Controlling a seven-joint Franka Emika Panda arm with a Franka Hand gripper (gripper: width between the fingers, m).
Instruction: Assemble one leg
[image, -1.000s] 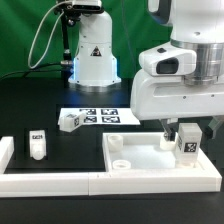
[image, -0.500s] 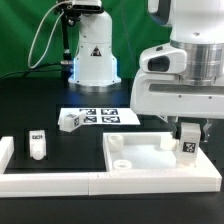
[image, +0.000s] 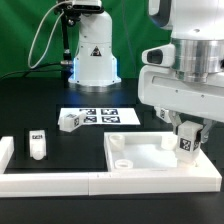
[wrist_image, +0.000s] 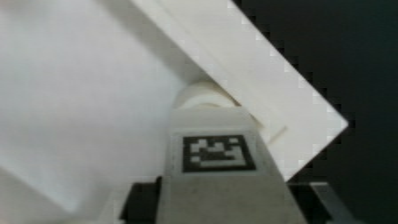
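Note:
My gripper (image: 186, 140) is shut on a white leg (image: 187, 143) with a black-and-white tag and holds it upright over the right end of the large white slab (image: 150, 158). In the wrist view the leg (wrist_image: 217, 150) fills the space between my fingers (wrist_image: 150, 200), and its tip sits over a corner hole (wrist_image: 208, 98) of the slab (wrist_image: 89, 100). Three more legs show in the exterior view: one lies at the left (image: 37, 145), one lies by the marker board (image: 69, 121), one is partly hidden behind my gripper.
The marker board (image: 103, 117) lies on the black table behind the slab. A low white wall (image: 60, 182) runs along the front edge. The robot's white base (image: 92, 55) stands at the back.
My gripper with the leg has turned a lot and shifted a little over the slab's right end. The other legs have not moved.

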